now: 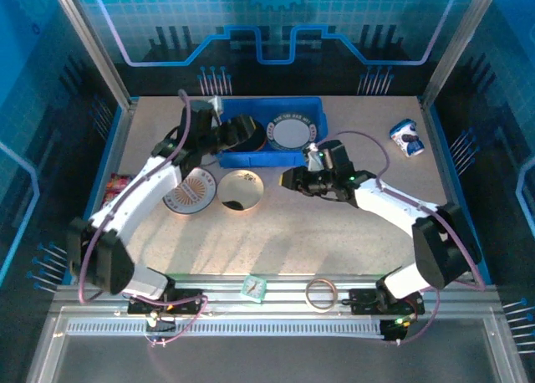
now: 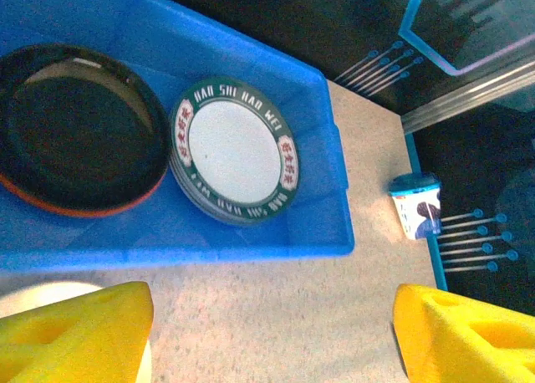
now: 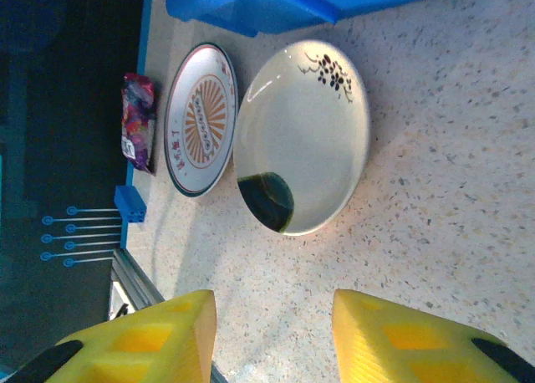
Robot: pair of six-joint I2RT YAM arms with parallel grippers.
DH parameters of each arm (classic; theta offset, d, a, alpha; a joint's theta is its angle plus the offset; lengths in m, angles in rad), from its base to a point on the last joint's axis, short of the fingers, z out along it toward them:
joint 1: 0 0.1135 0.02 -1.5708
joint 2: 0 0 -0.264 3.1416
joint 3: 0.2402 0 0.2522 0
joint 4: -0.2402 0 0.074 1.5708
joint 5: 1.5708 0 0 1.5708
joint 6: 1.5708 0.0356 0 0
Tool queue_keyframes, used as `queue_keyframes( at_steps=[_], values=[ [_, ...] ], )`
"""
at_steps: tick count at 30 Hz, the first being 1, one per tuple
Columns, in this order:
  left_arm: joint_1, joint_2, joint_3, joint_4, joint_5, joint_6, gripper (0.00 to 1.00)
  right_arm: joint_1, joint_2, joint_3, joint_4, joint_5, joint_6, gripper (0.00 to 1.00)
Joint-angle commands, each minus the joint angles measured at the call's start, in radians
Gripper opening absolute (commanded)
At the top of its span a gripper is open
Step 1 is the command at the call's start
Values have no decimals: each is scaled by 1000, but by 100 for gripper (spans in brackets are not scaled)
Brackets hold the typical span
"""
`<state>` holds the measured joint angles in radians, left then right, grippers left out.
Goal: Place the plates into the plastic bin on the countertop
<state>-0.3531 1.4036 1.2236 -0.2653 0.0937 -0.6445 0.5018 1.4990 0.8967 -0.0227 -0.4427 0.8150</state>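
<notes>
- Top view: the left gripper [image 1: 235, 137] is hovering at the left part of the bin [image 1: 276, 103], fingers spread and carrying nothing. A white stack [image 1: 292, 134] is lying in the bin's right half.
- Top view: two plates are waiting on the countertop [image 1: 334, 232] just in front of the bin, the sunburst plate [image 1: 191, 191] and the cream plate [image 1: 241, 191], side by side. The right gripper [image 1: 288, 180] is pointing at the cream plate from its right, near but apart.
- Left wrist: the fingers [image 2: 75, 333] are standing wide, with bare countertop showing between them. In the bin, a black plate [image 2: 75, 124] is sitting on an orange-red plate [image 2: 84, 209], with the white stack just beside it.
- Right wrist: the fingers [image 3: 142, 341] are standing moderately apart, gripping nothing. The cream plate is lying flat ahead of the tips, clear of them, and the sunburst plate is lying just past its far edge.
- Judgement: the right arm seems to be approaching the cream plate for a pickup, while the left gripper appears to be done with the bin.
- Next move, as I judge it: bringing the fingers down to straddle the plate's near rim and pinching it. The plate then needs lifting over the bin's front wall. A flat plate gives little edge, so slipping is the risk.
</notes>
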Motion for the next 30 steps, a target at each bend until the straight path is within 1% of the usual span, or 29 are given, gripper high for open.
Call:
queue_keyframes(
  at_steps=[1, 6, 11, 15, 18, 21, 24, 30],
  values=[
    [-27, -121, -109, -66, 8, 8, 77, 38, 36, -12, 91, 39, 33, 40],
    [-40, -294, -266, -87, 22, -70, 77, 73, 94, 1, 114, 54, 66, 39],
    [-53, -378, -372, -66, 25, -95, 77, 88, 144, -4, 147, 45, 94, 39],
    [-63, -402, -450, -10, 32, -122, 78, 102, 185, -12, 187, 39, 125, 40],
    [-84, -402, -479, -6, 22, -127, 78, 112, 209, -12, 220, 39, 148, 41],
    [-106, -405, -508, 3, 7, -140, 78, 117, 239, -48, 255, 37, 173, 43],
    [-118, -419, -557, 58, 6, -175, 78, 120, 272, -59, 309, 23, 201, 45],
    [-135, -427, -604, 83, -12, -202, 78, 121, 324, -64, 370, 5, 238, 43]
  ],
)
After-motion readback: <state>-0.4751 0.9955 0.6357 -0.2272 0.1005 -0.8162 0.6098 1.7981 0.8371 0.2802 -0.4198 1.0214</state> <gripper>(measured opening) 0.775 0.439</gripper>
